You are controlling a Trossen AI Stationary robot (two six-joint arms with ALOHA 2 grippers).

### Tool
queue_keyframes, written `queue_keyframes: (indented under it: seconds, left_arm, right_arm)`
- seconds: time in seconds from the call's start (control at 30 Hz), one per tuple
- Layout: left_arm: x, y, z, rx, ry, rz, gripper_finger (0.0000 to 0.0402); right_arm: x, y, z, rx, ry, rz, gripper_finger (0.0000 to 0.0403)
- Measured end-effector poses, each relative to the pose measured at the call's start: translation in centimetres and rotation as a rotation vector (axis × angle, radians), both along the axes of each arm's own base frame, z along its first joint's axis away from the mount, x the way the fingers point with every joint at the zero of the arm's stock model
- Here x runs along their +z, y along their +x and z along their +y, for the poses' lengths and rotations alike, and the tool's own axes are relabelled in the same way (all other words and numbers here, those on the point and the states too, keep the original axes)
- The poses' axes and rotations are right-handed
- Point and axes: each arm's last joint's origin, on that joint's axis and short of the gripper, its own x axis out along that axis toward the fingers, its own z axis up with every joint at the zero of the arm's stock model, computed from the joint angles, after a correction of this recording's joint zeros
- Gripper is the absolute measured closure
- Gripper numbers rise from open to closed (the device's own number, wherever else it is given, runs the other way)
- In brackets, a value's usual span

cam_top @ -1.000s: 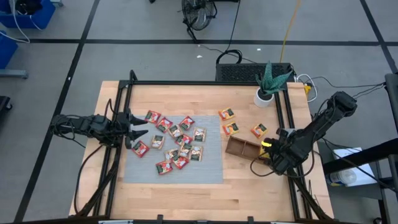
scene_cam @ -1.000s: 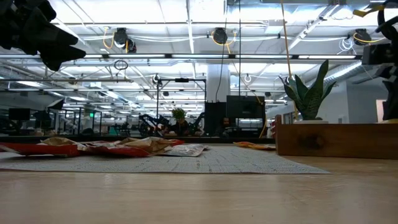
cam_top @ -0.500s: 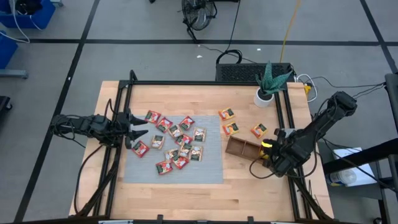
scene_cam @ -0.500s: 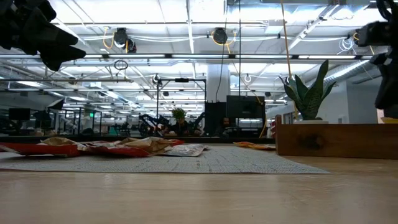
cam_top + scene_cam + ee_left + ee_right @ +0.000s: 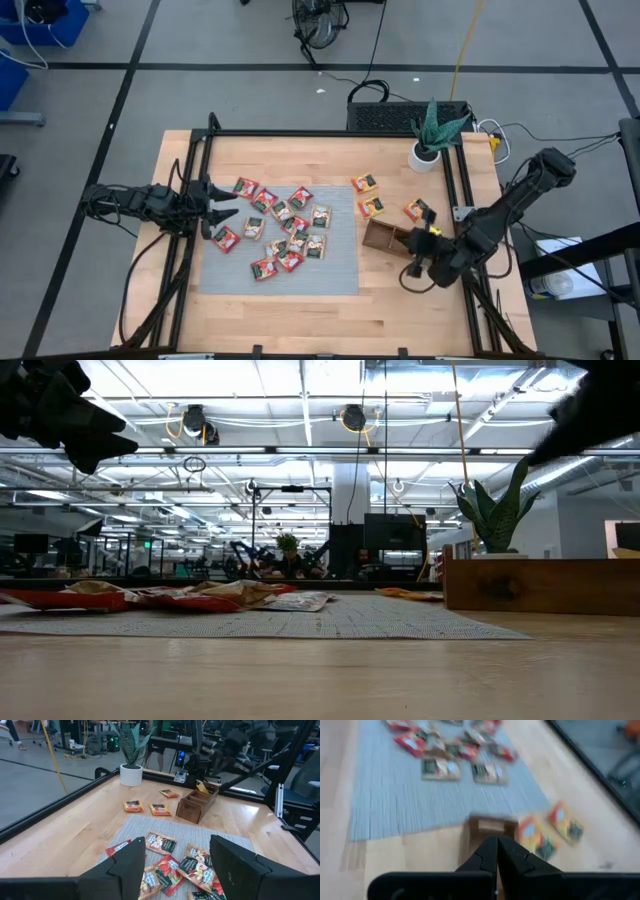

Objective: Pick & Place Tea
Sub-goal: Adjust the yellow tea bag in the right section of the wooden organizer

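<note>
Tea sachets [image 5: 283, 232] — grey mat [image 5: 340, 270]

Grey floor [image 5: 250, 95], ceiling strip lights [image 5: 300, 405] — open workshop

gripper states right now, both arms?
Left gripper: open, empty, at the mat's left edge.
Right gripper: shut, nothing visible between its fingers, by the tray.

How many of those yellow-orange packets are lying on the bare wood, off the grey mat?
3: the yellow-orange sachets and lie between the grey mat and the potted plant. Others may be hidden inside the wooden tray.
</note>
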Motion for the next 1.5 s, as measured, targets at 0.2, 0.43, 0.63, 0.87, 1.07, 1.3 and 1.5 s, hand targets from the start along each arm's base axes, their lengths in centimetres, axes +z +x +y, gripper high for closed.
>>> queue_keyframes:
  seconds: [0.2,0.43,0.63,0.87,1.07,1.3,1.5]
  left_arm:
    - [0.0,0.0,0.0,0.000,0.000,0.000,0.0178]
    - [0.0,0.0,0.0,0.000,0.000,0.000,0.0178]
    - [0.0,0.0,0.0,0.000,0.000,0.000,0.0179]
    - [0.0,0.0,0.0,0.000,0.000,0.000,0.0179]
    - [0.0,0.0,0.0,0.000,0.000,0.000,0.0178]
    - [0.0,0.0,0.0,0.000,0.000,0.000,0.0178]
    - [0.0,0.0,0.0,0.000,0.000,0.000,0.0178]
  right_arm:
    - [3.2,2.9,-0.5,0.107,0.175,0.157,0.0403]
    - [3.0,3.3,-1.4,-0.244,0.234,0.710,0.0403]
    - [0.8,1.8,-0.3,-0.327,0.331,0.726,0.0403]
    - [-2.3,0.1,0.0,-0.344,0.399,0.680,0.0403]
    - [-3.4,-0.9,-0.1,-0.358,0.381,0.722,0.0403]
    - [-4.2,-0.9,-0.1,-0.341,0.404,0.704,0.0403]
    - [-5.8,-1.4,-0.3,-0.333,0.434,0.720,0.0403]
